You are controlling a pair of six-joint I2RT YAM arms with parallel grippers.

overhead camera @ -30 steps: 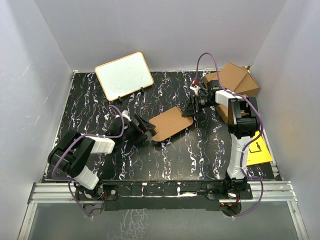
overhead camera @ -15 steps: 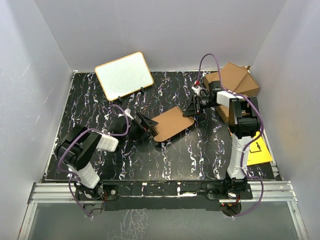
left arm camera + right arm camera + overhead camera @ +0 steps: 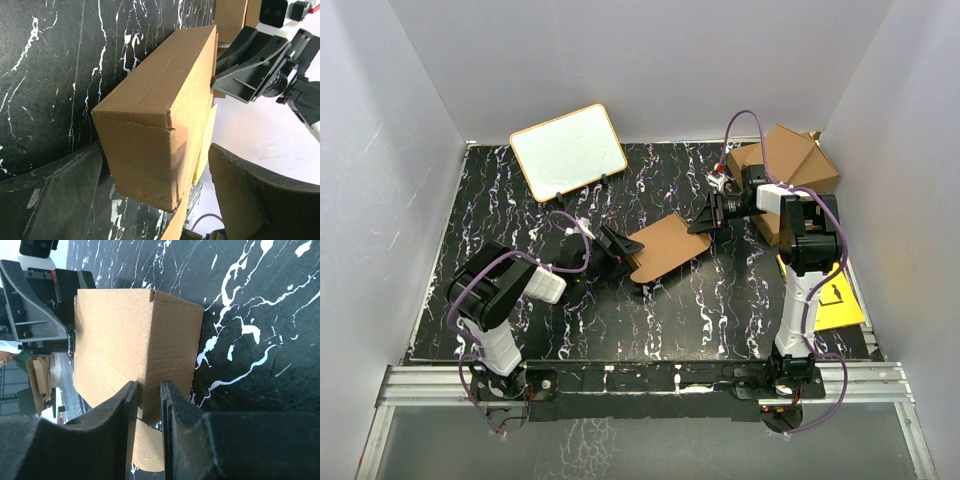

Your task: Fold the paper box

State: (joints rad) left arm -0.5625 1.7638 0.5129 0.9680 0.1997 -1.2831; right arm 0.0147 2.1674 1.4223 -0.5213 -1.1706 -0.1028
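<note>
Lying mid-tabletop [image 3: 720, 300] with its long axis running between the arms, the paper box [image 3: 665, 245] has one end inside the spread left tool [image 3: 625, 253]; the right tool [image 3: 702, 222] pinches the cardboard at its opposite end.

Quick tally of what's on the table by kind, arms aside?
paper box: 1
white board: 1
yellow sheet: 1
pile of larger brown cartons: 1 (cartons in it not countable)
Total: 4
</note>
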